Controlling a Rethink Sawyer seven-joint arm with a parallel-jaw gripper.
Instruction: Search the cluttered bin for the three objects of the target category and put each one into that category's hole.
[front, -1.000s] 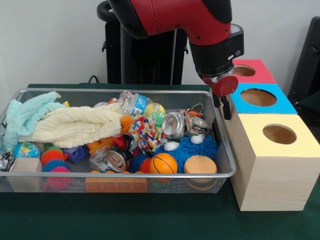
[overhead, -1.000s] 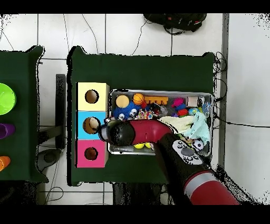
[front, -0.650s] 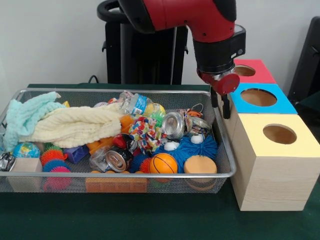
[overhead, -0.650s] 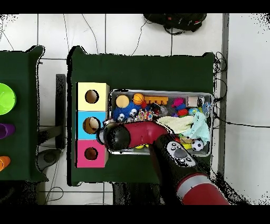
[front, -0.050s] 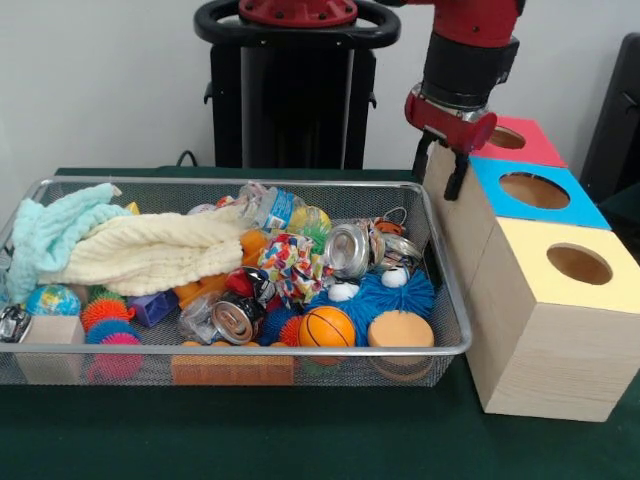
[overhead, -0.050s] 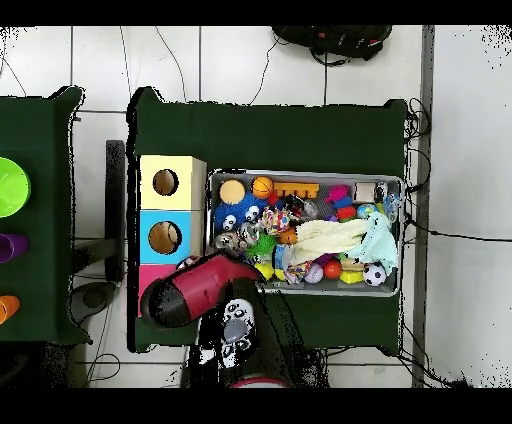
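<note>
My gripper (front, -0.050s: 440, 172) hangs outside the bin's right end, against the wooden side of the boxes where the red box (front, -0.050s: 520, 140) meets the blue box (front, -0.050s: 535, 190). Its two black fingers stand apart with nothing between them. The yellow box (front, -0.050s: 565, 285) is nearest the camera; each box has one round hole on top. The wire bin (front, -0.050s: 240, 350) holds crushed cans (front, -0.050s: 347, 250), a basketball (front, -0.050s: 326, 326), a blue fuzzy ball (front, -0.050s: 385, 295), a plastic bottle (front, -0.050s: 268, 207) and a colourful rope toy (front, -0.050s: 292, 265). In the overhead view the arm's wrist (overhead, -0.050s: 175, 300) covers most of the red box and hides the gripper.
A cream cloth (front, -0.050s: 150, 250) and a mint cloth (front, -0.050s: 50, 230) cover the bin's left half. A globe ball (front, -0.050s: 52, 300), a wooden block (front, -0.050s: 50, 330), spiky balls and an orange disc (front, -0.050s: 400, 330) lie along the front. A black stand (front, -0.050s: 290, 100) rises behind the bin.
The arm has swung away from the bin's corner toward the red box and risen a little. The fingers stand as wide apart as before. The row of boxes has shifted slightly away from the bin.
</note>
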